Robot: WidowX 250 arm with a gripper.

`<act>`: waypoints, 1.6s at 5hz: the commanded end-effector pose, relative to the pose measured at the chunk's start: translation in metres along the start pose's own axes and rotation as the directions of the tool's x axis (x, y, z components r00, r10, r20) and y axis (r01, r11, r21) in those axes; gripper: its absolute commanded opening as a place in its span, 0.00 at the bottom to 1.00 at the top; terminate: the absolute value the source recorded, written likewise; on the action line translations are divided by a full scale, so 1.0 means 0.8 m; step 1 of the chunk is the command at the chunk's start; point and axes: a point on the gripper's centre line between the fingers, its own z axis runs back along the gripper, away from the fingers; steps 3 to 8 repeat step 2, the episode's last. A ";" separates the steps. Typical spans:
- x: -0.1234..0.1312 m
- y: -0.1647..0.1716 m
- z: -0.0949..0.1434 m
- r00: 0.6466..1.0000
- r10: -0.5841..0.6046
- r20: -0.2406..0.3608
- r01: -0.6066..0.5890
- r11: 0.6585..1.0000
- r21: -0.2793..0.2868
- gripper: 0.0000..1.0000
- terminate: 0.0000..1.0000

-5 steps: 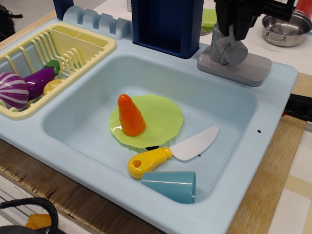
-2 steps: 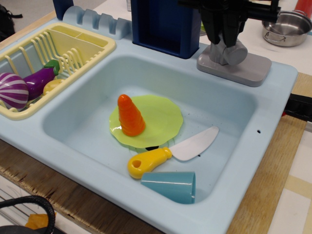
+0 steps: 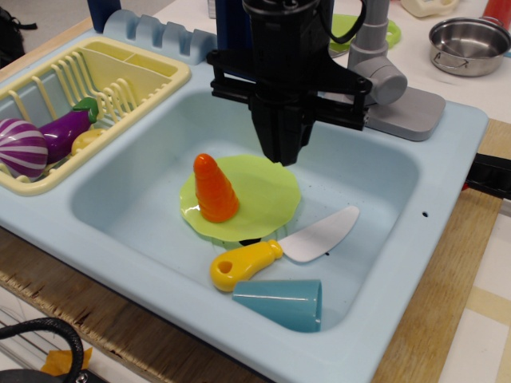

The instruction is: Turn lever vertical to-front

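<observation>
The grey lever point(image 3: 384, 82) with its round cylindrical end sticks out from the toy tap's grey upright column point(image 3: 368, 36) toward the front. The column stands on a flat grey base point(image 3: 417, 109) at the sink's back right rim. My black gripper point(image 3: 280, 153) hangs over the middle of the light blue sink point(image 3: 447, 171), left of and in front of the tap, apart from the lever. Its fingers point down, taper together and hold nothing. The arm hides part of the tap's left side.
In the basin lie a green plate point(image 3: 267, 195) with an orange carrot point(image 3: 213, 190), a yellow-handled toy knife point(image 3: 244, 265) and a teal cup point(image 3: 279, 303) on its side. A yellow dish rack point(image 3: 120, 76) with an eggplant point(image 3: 64, 132) is at the left. A steel pot point(image 3: 467, 44) stands at the back right.
My gripper has left the lever and moved left and forward over the sink. The lever's round end sits about as high as before and stands uncovered.
</observation>
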 end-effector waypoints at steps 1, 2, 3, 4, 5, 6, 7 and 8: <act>-0.004 0.005 0.004 0.999 0.033 -0.011 -0.033 0.999 -0.018 0.00 0.00; -0.004 0.005 0.004 0.999 0.033 -0.011 -0.033 0.999 -0.018 1.00 1.00; -0.004 0.005 0.004 0.999 0.033 -0.011 -0.033 0.999 -0.018 1.00 1.00; -0.004 0.005 0.004 0.999 0.033 -0.011 -0.033 0.999 -0.018 1.00 1.00; -0.004 0.005 0.004 0.999 0.033 -0.011 -0.033 0.999 -0.018 1.00 1.00; -0.004 0.005 0.004 0.999 0.033 -0.011 -0.033 0.999 -0.018 1.00 1.00; -0.004 0.005 0.004 0.999 0.033 -0.011 -0.033 0.999 -0.018 1.00 1.00; -0.004 0.005 0.004 0.999 0.033 -0.011 -0.033 0.999 -0.018 1.00 1.00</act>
